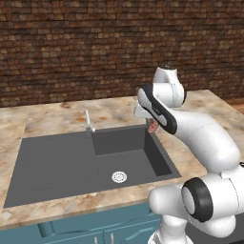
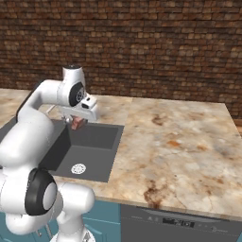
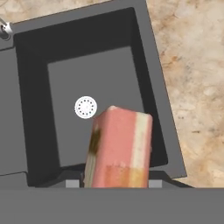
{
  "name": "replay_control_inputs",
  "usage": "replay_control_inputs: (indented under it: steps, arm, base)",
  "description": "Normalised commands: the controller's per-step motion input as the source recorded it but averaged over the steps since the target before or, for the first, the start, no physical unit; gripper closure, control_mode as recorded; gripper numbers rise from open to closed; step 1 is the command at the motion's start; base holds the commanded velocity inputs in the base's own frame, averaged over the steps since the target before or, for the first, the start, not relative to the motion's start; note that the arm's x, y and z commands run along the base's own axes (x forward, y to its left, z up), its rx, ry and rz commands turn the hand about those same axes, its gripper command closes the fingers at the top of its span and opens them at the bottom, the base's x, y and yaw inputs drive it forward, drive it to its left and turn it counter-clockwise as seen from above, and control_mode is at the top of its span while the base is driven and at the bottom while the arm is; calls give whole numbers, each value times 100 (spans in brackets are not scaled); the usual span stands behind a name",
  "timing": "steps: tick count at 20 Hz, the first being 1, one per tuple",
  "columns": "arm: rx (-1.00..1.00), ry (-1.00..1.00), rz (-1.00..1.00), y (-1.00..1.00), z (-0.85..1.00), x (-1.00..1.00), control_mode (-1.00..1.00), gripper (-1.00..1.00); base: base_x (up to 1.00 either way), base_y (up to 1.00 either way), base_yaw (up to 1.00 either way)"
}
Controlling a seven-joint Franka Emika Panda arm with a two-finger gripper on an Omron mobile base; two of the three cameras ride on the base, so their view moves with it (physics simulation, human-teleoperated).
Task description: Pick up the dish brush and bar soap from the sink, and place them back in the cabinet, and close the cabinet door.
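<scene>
My gripper point(image 1: 151, 125) hangs over the front right part of the sink point(image 1: 57, 162), shut on the bar soap point(image 1: 153, 127). The soap is a reddish-brown block with a paler face, lifted above the deep section point(image 2: 94, 142). In the hand view the bar soap point(image 3: 120, 146) stands between my fingertips point(image 3: 72, 183), and the white drain point(image 3: 85, 107) lies on the basin floor below. From the right base view the gripper point(image 2: 78, 122) holds the bar soap point(image 2: 77, 124) just above the sink's rim. The dish brush is out of view.
A small silver faucet point(image 1: 88, 123) stands at the sink's back edge. Marble counter point(image 2: 179, 142) spreads wide to the right of the basin, with a brick wall point(image 1: 71, 47) behind. Low teal cupboards point(image 1: 95, 228) and a dark dishwasher front point(image 2: 179, 222) sit under the counter.
</scene>
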Motion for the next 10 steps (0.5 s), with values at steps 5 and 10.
replay_control_inputs:
  steps: [5, 10]
  arm:
    - [-3, 0, -9, -13, 35, -8, -100, 100]
    - [-2, 0, -6, -31, 29, -6, -100, 100]
  base:
    - [0, 0, 0]
    - [0, 0, 0]
